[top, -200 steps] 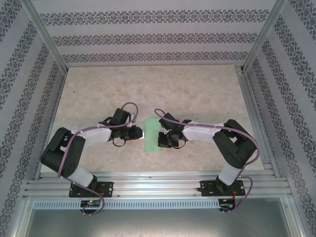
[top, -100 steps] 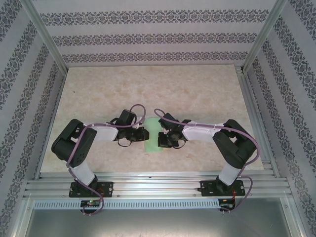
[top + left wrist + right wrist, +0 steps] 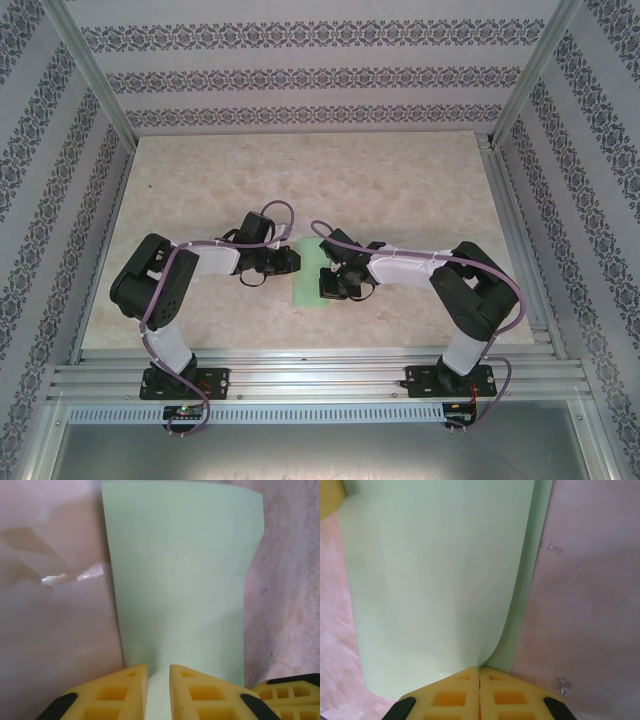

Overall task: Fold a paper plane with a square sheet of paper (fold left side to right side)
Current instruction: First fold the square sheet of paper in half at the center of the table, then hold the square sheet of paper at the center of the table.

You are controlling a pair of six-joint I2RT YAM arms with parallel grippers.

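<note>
The square sheet of paper [image 3: 306, 289] is mint green and lies mid-table between both arms, showing as a narrow strip from above. My left gripper [image 3: 293, 260] reaches over its far left part. In the left wrist view the sheet [image 3: 180, 580] stretches away from my left gripper [image 3: 158, 666], whose jaws stand nearly closed with a ridge of paper filling the thin gap. My right gripper [image 3: 325, 283] is at the sheet's right side. Seen from the right wrist, my right gripper [image 3: 479, 668] is shut on a raised layer of the paper [image 3: 430, 580], and a lower layer [image 3: 527, 605] lies flat beneath.
The marble-patterned table [image 3: 400, 190] is boxed in by patterned walls and aluminium posts. A metal rail [image 3: 320, 375] runs along the near edge where both arm bases are bolted. A white glare spot [image 3: 75, 575] shines on the tabletop left of the sheet.
My left gripper has moved right and a little away from the bases, over the paper. The paper's visible strip has grown narrower. The right arm has stayed still.
</note>
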